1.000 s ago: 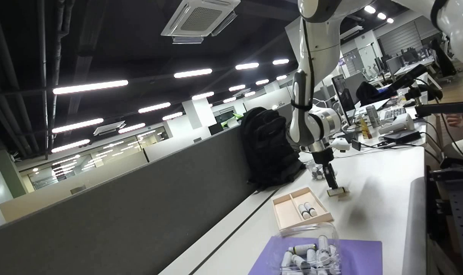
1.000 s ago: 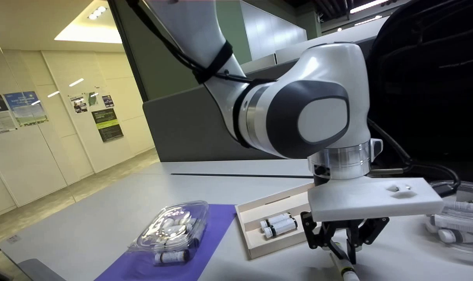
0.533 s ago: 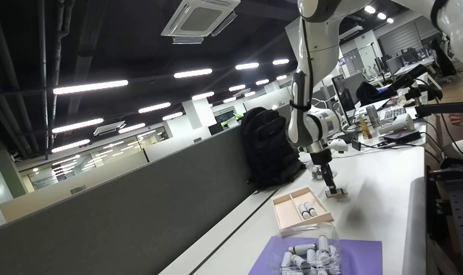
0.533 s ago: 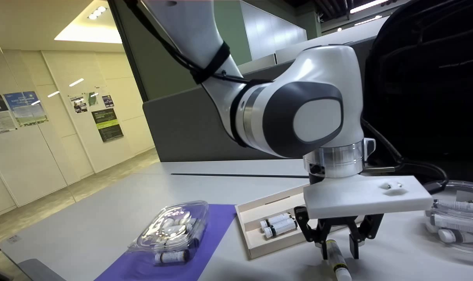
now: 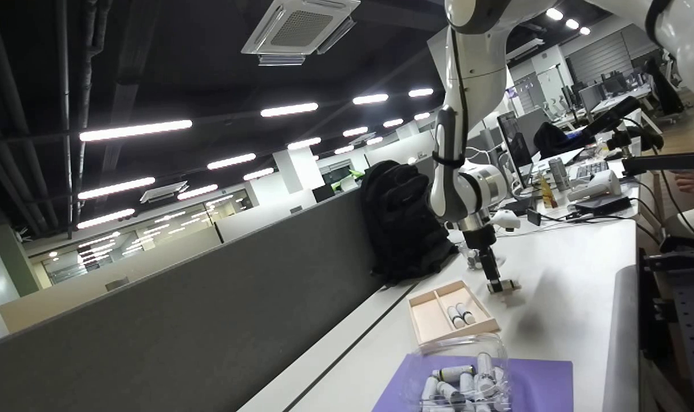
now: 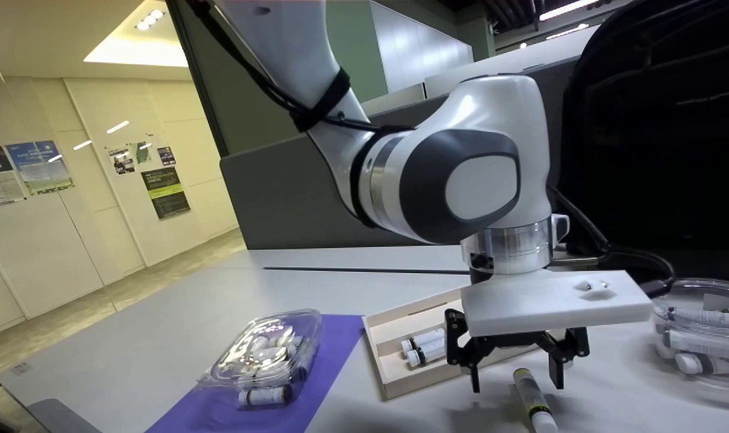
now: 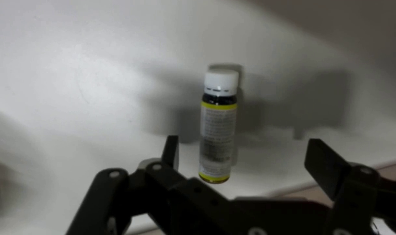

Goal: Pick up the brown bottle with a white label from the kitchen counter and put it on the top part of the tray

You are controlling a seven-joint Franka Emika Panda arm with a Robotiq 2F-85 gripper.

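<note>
The brown bottle with a white label [image 7: 218, 130] lies on its side on the white kitchen counter [image 7: 70, 49], its white cap pointing away from the gripper. My gripper [image 7: 243, 143] is open wide, its fingers on either side of the bottle in the wrist view. The bottle is nearer the left finger there, and a gap shows on both sides. In an exterior view the gripper [image 6: 516, 385] hangs low over the counter beside the bottle [image 6: 533, 400]. The wooden tray [image 5: 429, 320] has a divider; two similar bottles [image 5: 461, 315] lie in one compartment. The arm partly hides the tray in an exterior view.
A purple mat [image 5: 541, 383] carries a clear box [image 6: 268, 349] of several bottles. Another clear container [image 6: 707, 343] with bottles stands on the gripper's far side from the mat. A black backpack [image 5: 398, 217] leans by the grey partition [image 5: 181, 309].
The fingers have spread from nearly together to wide apart. The arm has moved slightly towards the tray side. The bottle has shifted a little on the counter.
</note>
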